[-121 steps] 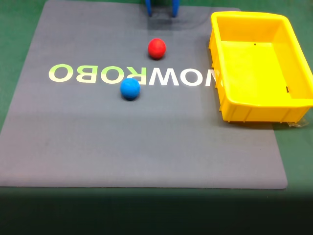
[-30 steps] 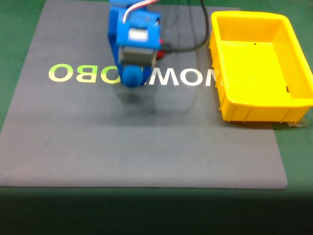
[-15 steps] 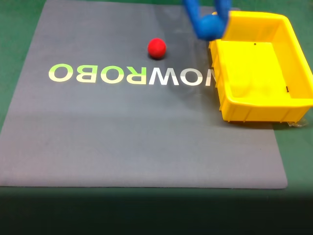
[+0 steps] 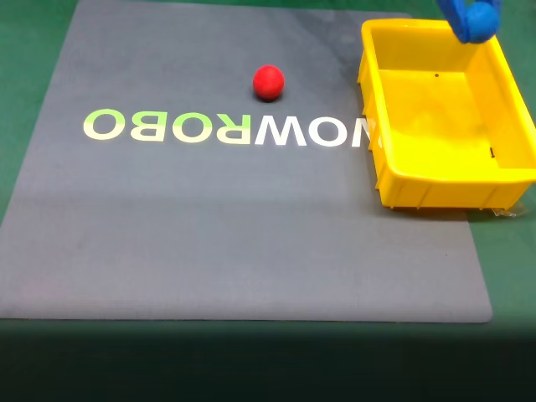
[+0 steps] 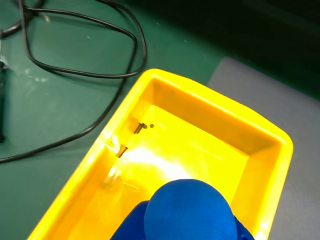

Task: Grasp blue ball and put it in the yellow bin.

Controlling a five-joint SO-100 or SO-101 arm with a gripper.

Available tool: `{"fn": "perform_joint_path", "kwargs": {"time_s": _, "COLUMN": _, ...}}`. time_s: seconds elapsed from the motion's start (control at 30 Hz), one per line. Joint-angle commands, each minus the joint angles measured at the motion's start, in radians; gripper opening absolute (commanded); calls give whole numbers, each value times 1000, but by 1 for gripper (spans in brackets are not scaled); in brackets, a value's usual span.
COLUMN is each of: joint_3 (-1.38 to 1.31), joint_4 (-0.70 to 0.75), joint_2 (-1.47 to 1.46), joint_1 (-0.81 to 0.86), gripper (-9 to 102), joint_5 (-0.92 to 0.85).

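Observation:
The blue ball (image 4: 481, 23) hangs above the far right corner of the yellow bin (image 4: 375, 69), held between the blue fingers of my gripper (image 4: 476, 21) at the top edge of the fixed view. In the wrist view the blue ball (image 5: 189, 210) fills the bottom centre, with the gripper (image 5: 186, 220) shut on it and the yellow bin (image 5: 210, 98) lying open beneath. The bin's floor is bare apart from a few small dark marks.
A red ball (image 4: 269, 82) rests on the grey mat (image 4: 209, 243) left of the bin, above the printed lettering. Black cables (image 5: 75, 70) loop over the green table beside the bin in the wrist view.
The gripper has carried the blue ball off the mat and to the right, from the bin's far left corner to above its far right corner. The red ball has stayed put.

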Motion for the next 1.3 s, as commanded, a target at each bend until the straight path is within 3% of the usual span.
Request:
{"fn": "perform_joint_path", "kwargs": {"time_s": 0.0, "joint_3": -14, "joint_4": -18, "joint_2": 66, "joint_1": -21, "gripper": 0, "joint_5": 9}}
{"fn": "perform_joint_path", "kwargs": {"time_s": 0.17, "joint_3": -14, "joint_4": -17, "joint_2": 60, "joint_1": -6, "gripper": 2, "joint_5": 5}}
{"fn": "perform_joint_path", "kwargs": {"time_s": 0.37, "joint_3": -9, "joint_4": -8, "joint_2": 63, "joint_1": 23, "gripper": 35, "joint_5": 17}}
{"fn": "perform_joint_path", "kwargs": {"time_s": 0.5, "joint_3": -2, "joint_4": -2, "joint_2": 74, "joint_1": 40, "gripper": 39, "joint_5": 25}}
{"fn": "perform_joint_path", "kwargs": {"time_s": 0.83, "joint_3": 84, "joint_4": -6, "joint_2": 163, "joint_1": 71, "gripper": 39, "joint_5": 8}}
{"fn": "perform_joint_path", "kwargs": {"time_s": 1.03, "joint_3": 281, "joint_4": 0, "joint_2": 380, "joint_1": 114, "gripper": 37, "joint_5": -6}}
{"fn": "perform_joint_path", "kwargs": {"time_s": 1.17, "joint_3": 511, "joint_4": 15, "joint_2": 614, "joint_1": 179, "gripper": 25, "joint_5": -18}}
{"fn": "perform_joint_path", "kwargs": {"time_s": 1.27, "joint_3": 687, "joint_4": 37, "joint_2": 772, "joint_1": 259, "gripper": 8, "joint_5": -28}}
